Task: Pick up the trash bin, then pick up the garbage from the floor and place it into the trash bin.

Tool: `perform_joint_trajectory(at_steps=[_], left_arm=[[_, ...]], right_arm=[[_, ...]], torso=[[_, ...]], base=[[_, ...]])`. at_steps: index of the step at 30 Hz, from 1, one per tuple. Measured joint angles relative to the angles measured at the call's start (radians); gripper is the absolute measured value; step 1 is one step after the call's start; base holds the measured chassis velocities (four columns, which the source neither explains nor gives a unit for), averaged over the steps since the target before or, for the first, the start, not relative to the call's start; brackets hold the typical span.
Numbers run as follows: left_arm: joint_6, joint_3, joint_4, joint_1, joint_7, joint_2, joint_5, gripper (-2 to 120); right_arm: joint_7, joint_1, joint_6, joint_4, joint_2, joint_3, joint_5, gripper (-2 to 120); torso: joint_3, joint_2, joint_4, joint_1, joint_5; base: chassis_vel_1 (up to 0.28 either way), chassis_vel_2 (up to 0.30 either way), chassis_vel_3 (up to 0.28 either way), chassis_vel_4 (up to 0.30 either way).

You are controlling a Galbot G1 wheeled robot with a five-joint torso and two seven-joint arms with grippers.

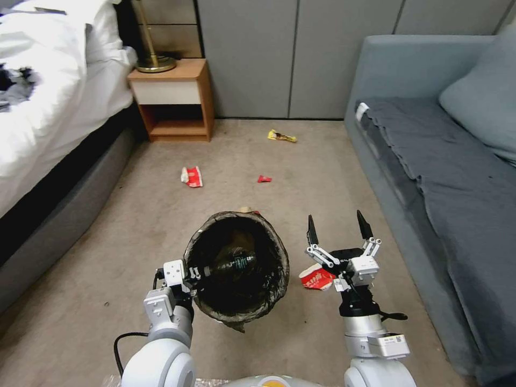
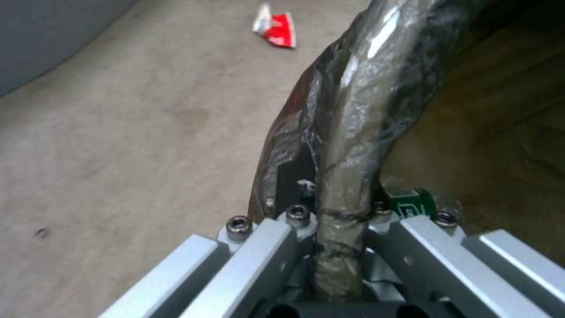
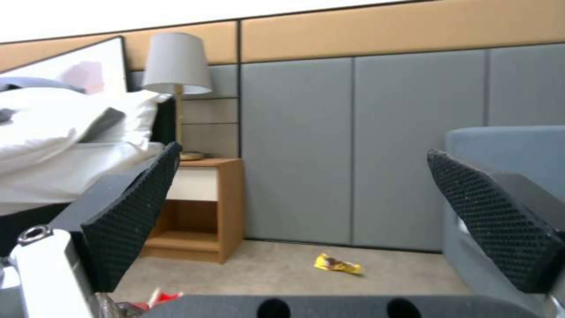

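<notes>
Lower left of centre in the head view, the left gripper clamped its jaws on the rim of the round dark bag-lined trash bin, a clear green-labelled bottle inside. Just right, the right gripper hovered, jaws wide, above a crushed red-and-white paper cup on the beige carpet.

Bedroom: bed, nightstand with lamp, sofa

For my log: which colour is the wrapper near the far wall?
Yellow wrapper, with brown marks; clearest in right wrist view.
</notes>
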Motion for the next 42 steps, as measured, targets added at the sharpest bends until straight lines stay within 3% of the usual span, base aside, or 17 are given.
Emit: perform_joint_trajectory(at_steps=[17,26,33,36,37,40,41,42], left_arm=[[-0.026,0.001,0.000,0.002,0.003,-0.001,0.003,0],[-0.026,0.001,0.000,0.001,0.003,-0.001,0.005,0],[-0.026,0.000,-0.004,0.003,0.002,0.001,0.006,0],[-0.026,0.000,-0.005,0.005,0.002,0.000,0.009,0],[-0.026,0.000,-0.005,0.005,0.002,0.000,0.009,0],[-0.026,0.000,-0.005,0.006,0.002,0.000,0.012,0],[-0.026,0.000,-0.005,0.006,0.002,0.000,0.012,0],[-0.026,0.000,-0.006,0.007,0.002,0.000,0.012,0]], right_arm=[[0.005,-0.001,-0.004,0.007,0.000,0.001,0.004,100],[0.089,0.020,-0.104,0.014,-0.014,0.002,0.023,100],[0.202,0.063,-0.295,0.026,-0.033,0.005,0.055,100],[0.310,0.101,-0.518,0.031,-0.052,0.008,0.125,100],[0.310,0.101,-0.518,0.031,-0.052,0.008,0.125,100],[0.374,0.135,-0.679,0.023,-0.070,0.017,0.194,100],[0.374,0.135,-0.679,0.023,-0.070,0.017,0.194,100],[0.395,0.153,-0.738,0.008,-0.077,0.022,0.224,100]], torso=[[0.000,0.000,-0.0002,0.000,0.0000],[0.000,0.000,-0.0001,0.000,0.0000],[0.000,0.000,0.0000,0.000,0.0001],[0.000,0.000,0.0000,0.000,0.0001],[0.000,0.000,0.0000,0.000,0.0001],[0.000,0.000,0.0000,0.000,0.0000],[0.000,0.000,0.0000,0.000,0.0000],[0.000,0.000,0.0000,0.000,0.0001]], base=[[0.056,0.046,0.052,0.053],[0.000,0.000,0.000,0.000],[0.000,0.000,0.000,0.000],[0.000,0.000,0.000,0.000],[0.000,0.000,0.000,0.000],[0.000,0.000,0.000,0.000],[0.000,0.000,0.000,0.000],[0.000,0.000,0.000,0.000]])
